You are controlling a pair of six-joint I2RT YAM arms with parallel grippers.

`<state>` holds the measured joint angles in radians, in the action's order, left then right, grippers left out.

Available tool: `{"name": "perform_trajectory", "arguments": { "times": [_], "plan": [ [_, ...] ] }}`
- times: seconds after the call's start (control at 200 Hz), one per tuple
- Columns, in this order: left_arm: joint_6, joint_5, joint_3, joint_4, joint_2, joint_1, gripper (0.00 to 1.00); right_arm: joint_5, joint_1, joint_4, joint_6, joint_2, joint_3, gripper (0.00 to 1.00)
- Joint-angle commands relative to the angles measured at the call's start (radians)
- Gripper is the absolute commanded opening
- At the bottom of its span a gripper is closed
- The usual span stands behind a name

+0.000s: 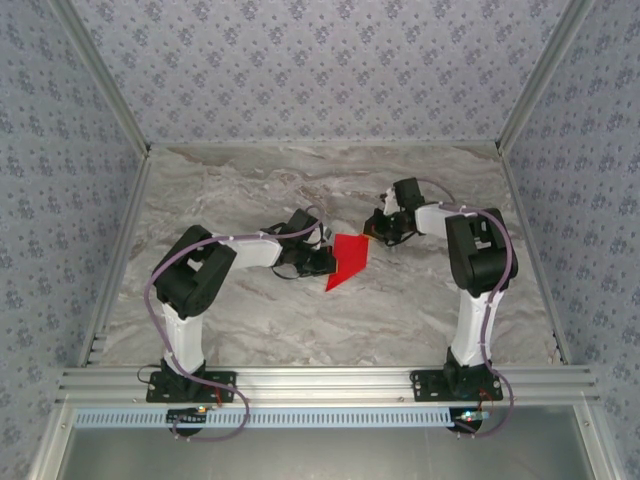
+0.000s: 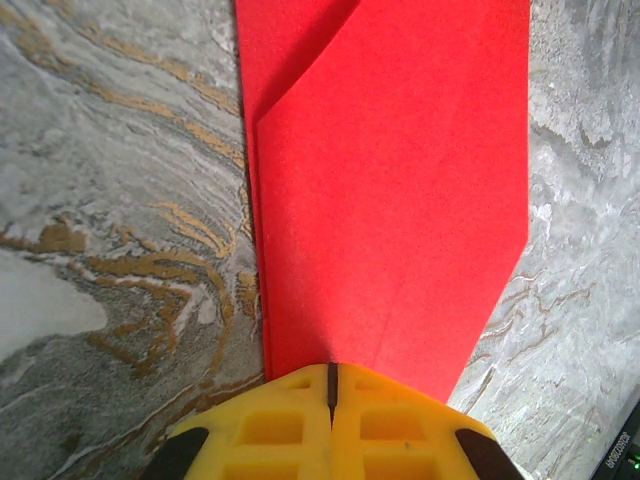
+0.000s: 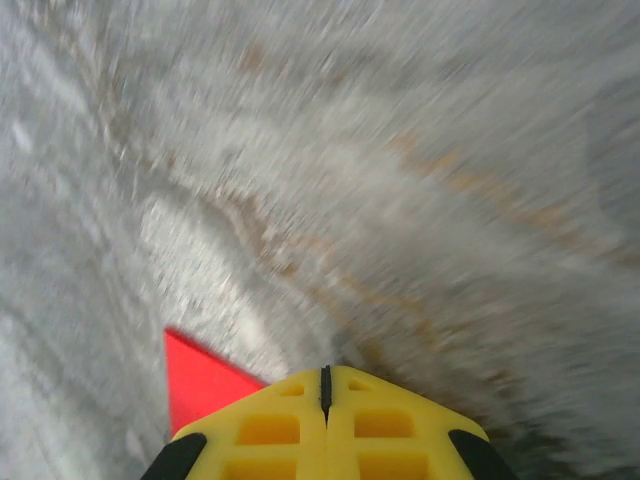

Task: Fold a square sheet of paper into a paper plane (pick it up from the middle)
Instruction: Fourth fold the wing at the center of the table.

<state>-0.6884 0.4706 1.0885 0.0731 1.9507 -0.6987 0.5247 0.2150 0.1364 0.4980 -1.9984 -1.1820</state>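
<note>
The square sheet of paper [image 1: 350, 258] is bright red and partly folded, with an angular outline. It lies in the middle of the marble table [image 1: 300, 190]. In the left wrist view the paper [image 2: 390, 190] spreads flat away from my left gripper [image 2: 331, 370]. A diagonal flap is folded over its far left. The left jaws are shut, and their yellow tips rest over the paper's near end. My left gripper [image 1: 327, 262] sits at the paper's left edge. My right gripper [image 1: 371, 234] is shut at its upper right corner. A red corner [image 3: 200, 385] shows left of my right gripper [image 3: 325, 372] in a blurred view.
Patterned walls [image 1: 300, 70] close in the table on three sides. An aluminium rail [image 1: 320, 380] with both arm bases runs along the near edge. Bare marble lies all round the paper.
</note>
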Motion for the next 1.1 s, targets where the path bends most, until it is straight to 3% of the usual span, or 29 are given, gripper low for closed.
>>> {"name": "perform_trajectory", "arguments": {
  "times": [0.0, 0.22, 0.435, 0.864, 1.004, 1.094],
  "plan": [
    [0.024, -0.072, -0.051, 0.183, 0.056, -0.014, 0.0, -0.081, 0.001, 0.006, 0.006, 0.078, -0.019, 0.0],
    [0.023, -0.073, -0.035, 0.16, 0.035, -0.014, 0.0, -0.045, 0.122, 0.026, 0.039, 0.181, 0.101, 0.0],
    [0.023, -0.069, -0.017, 0.14, 0.018, -0.014, 0.0, 0.026, 0.216, 0.013, 0.087, 0.127, 0.115, 0.0],
    [-0.004, -0.018, 0.021, 0.067, -0.064, -0.008, 0.0, -0.02, 0.212, 0.078, 0.065, 0.034, 0.128, 0.0],
    [-0.087, 0.042, 0.001, -0.048, -0.124, 0.011, 0.1, -0.061, 0.214, 0.093, 0.053, 0.034, 0.143, 0.0],
    [-0.096, 0.058, 0.014, -0.037, -0.128, 0.014, 0.13, -0.08, 0.215, 0.11, 0.047, 0.031, 0.142, 0.0]
  ]
}}
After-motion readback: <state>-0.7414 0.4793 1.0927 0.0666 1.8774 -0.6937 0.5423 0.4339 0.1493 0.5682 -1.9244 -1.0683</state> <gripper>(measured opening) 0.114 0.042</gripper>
